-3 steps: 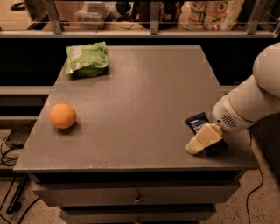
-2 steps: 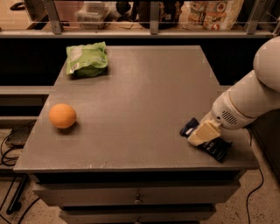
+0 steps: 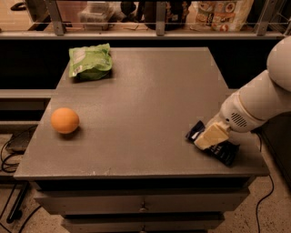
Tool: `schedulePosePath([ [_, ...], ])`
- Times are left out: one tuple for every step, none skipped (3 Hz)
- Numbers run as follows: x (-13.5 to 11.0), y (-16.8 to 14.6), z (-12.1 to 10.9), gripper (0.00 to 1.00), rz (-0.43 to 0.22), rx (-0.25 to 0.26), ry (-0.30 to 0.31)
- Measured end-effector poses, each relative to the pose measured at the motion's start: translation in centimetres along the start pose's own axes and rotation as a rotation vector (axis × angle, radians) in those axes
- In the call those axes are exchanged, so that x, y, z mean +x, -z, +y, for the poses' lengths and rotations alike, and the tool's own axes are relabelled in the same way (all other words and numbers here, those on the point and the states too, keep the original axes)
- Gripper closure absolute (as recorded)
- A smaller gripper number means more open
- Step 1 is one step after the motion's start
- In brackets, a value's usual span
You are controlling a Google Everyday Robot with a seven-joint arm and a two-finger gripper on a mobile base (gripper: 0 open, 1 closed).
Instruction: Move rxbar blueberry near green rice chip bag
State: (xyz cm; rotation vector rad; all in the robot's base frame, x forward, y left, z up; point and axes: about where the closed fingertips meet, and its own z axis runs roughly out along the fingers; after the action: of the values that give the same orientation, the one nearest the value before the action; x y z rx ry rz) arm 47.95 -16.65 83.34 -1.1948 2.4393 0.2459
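Observation:
The rxbar blueberry, a dark navy flat bar, lies near the table's front right corner. My gripper, pale yellow at the end of the white arm, is down on the bar's middle and covers part of it. The bar's ends show on both sides of the gripper. The green rice chip bag lies at the table's far left corner, far from the bar and the gripper.
An orange fruit sits near the table's left edge. The grey table has drawers below its front edge. A shelf rail with packages runs behind the table. Cables lie on the floor at the left.
My gripper has closed on the middle of the bar. The bag and the orange have not moved.

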Motion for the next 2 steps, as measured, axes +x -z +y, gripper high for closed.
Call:
schedulePosePath([
  [-2.8,0.5,0.1,1.00,-0.088,-0.037,0.022],
  [-6.6,1.4,-0.4,1.00,-0.207,-0.082,0.051],
])
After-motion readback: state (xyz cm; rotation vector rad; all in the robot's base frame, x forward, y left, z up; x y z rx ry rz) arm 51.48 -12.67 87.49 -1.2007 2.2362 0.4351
